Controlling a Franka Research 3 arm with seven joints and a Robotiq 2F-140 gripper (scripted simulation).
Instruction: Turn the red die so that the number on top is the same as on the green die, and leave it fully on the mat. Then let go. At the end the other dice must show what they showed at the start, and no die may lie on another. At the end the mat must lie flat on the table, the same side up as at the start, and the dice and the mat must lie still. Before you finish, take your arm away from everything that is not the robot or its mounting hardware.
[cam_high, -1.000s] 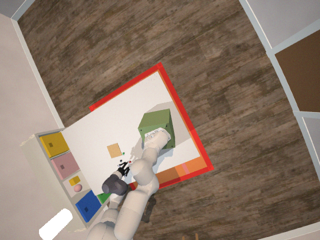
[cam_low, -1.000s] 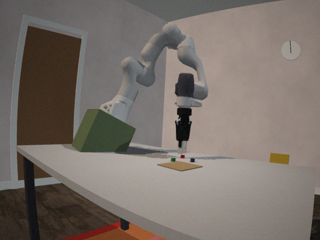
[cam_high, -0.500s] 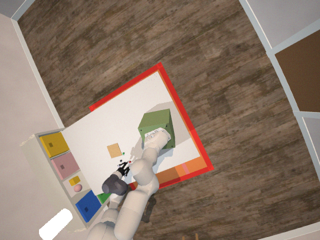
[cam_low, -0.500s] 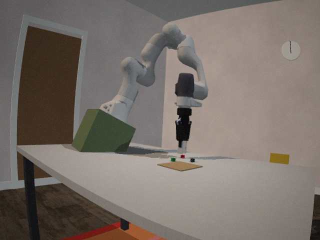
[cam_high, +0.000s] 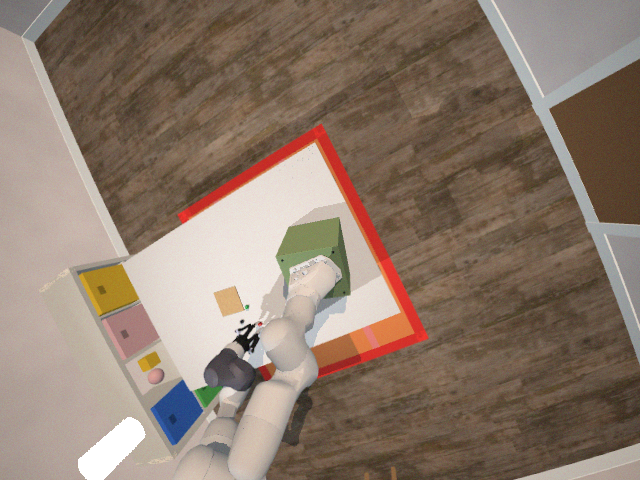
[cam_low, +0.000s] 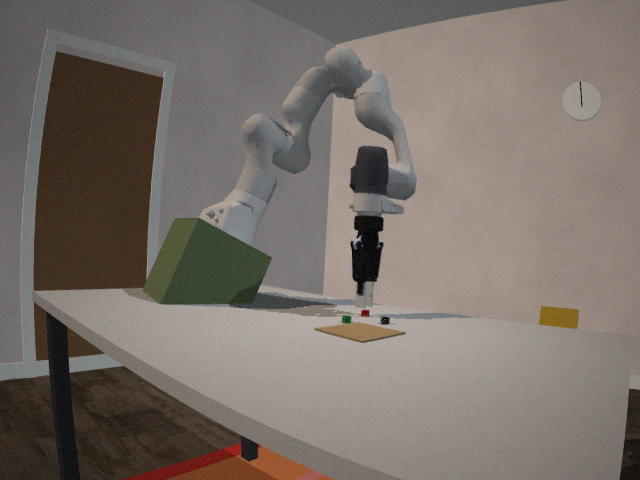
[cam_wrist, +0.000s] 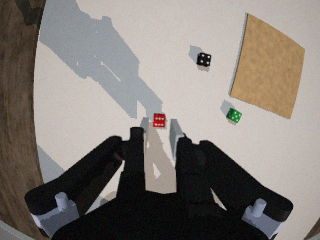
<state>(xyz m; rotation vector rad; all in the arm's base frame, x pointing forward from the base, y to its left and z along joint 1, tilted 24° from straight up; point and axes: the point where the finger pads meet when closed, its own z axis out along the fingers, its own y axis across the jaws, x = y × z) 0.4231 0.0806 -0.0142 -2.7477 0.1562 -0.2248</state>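
Wrist view: gripper (cam_wrist: 158, 135) hangs above the table (cam_low: 465, 382), fingers narrowed to a small gap with nothing between them. Red die (cam_wrist: 159, 120) sits on bare table just ahead of the fingertips, off the mat (cam_wrist: 268, 66) and well apart from it. Green die (cam_wrist: 234, 115) lies just beside the mat's near edge, also off it; black die (cam_wrist: 204, 59) further out, apart from both. Exterior view shows the fingertips above the red die (cam_low: 364, 312), not touching, with green (cam_low: 346, 319) and black (cam_low: 384, 320) to either side and the mat (cam_low: 360, 331) in front. Pips on green are clear enough to read from here, so the target number can be called; worth doing that before committing to a roll direction. Step in hand looks like the approach for the pick. To do it well: centre the gap over the red die, square the pads to two opposite faces, open only just wider than the die, then come straight down so neither pad clips an edge and knocks it over unplanned. Stop short of pressing into the table. Grip mid-height so a wrist roll tips it cleanly by one face. Carry it on a path that stays away from green and black, since both must keep their faces. Set down well inside the mat edge, flat, then open.
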